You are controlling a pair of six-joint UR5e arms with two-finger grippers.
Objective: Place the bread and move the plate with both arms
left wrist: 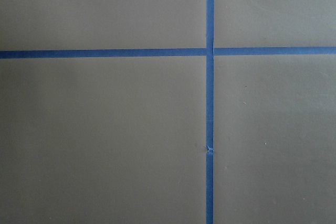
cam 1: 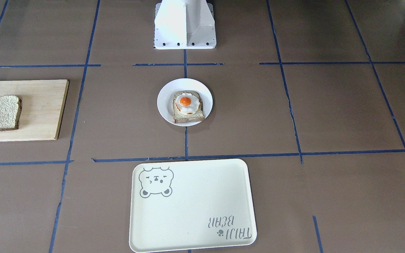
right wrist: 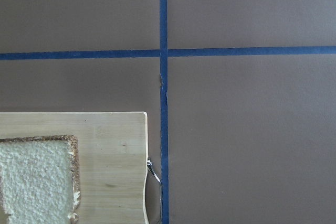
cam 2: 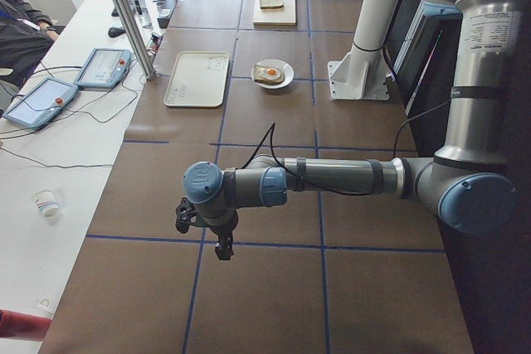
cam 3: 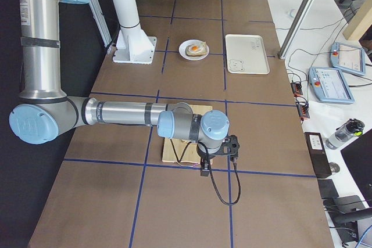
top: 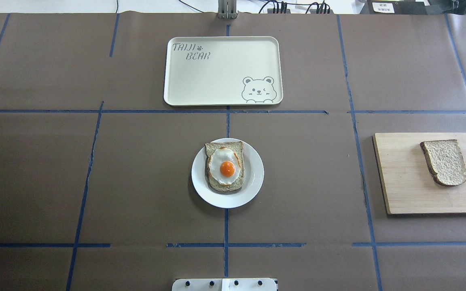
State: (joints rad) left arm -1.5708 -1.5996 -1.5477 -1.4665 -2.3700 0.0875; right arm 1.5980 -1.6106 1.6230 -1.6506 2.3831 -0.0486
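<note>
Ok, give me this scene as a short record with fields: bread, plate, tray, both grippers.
bread: plain slice lying flat on the board, on the robot's right
plate: table centre, in front of the base, holding the egg toast
tray: beyond the plate from the robot, apart from it
left gripper: above bare table, far from the plate; open or shut, cannot tell
right gripper: above the table by the board's corner; open or shut, cannot tell

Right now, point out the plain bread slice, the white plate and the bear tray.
plain bread slice [top: 445,162], overhead view, crumb centre.
white plate [top: 253,174], overhead view, bare right rim.
bear tray [top: 217,76], overhead view, blank middle.
</note>
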